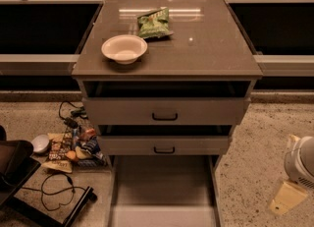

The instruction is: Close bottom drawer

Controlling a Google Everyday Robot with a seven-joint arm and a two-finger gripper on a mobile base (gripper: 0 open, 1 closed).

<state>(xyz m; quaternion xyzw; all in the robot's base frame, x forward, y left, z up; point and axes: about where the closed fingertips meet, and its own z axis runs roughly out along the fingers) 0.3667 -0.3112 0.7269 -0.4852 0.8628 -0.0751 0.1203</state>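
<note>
Watching from afar, I see the grey-beige bottom drawer [164, 191] pulled far out at 6 o'clock; the pale beige gripper [288, 197] hangs apart at 4 o'clock, likely staging its push. The gripper is wide open.

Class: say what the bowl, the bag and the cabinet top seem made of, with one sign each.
Bowl: matte cream, perhaps paper or plastic. Bag: crinkled, glossy green film. Cabinet top: smooth, reflects light, probably laminate. Claw: at the picture's lower right.
</note>
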